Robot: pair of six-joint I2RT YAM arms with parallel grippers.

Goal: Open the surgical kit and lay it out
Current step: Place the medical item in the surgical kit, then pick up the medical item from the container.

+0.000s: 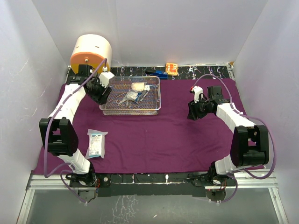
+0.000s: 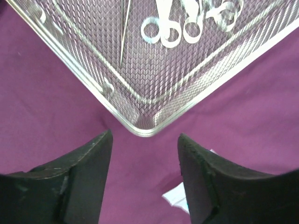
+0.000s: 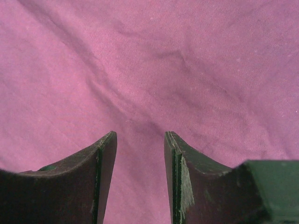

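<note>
My left claw point(image 2: 145, 136) stands half open and empty, with the tray point(image 2: 142, 132) corner just ahead of its tips on the spread cloth point(image 2: 42, 107). I judge laying out is in hand. Next I must clear the rim to reach the forceps point(image 2: 161, 31) beyond. My right claw point(image 3: 140, 135) hangs parted and empty, with bare cloth all round.

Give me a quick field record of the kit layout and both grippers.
cloth: purple cloth spread flat over the table
tray: wire-mesh tray on the cloth, far left of centre
in tray: ring-handled instruments, white packets
out of tray: white-and-blue packet flat on the cloth, near left
left gripper: open, empty, at a tray corner
right gripper: open, empty, over bare cloth
</note>
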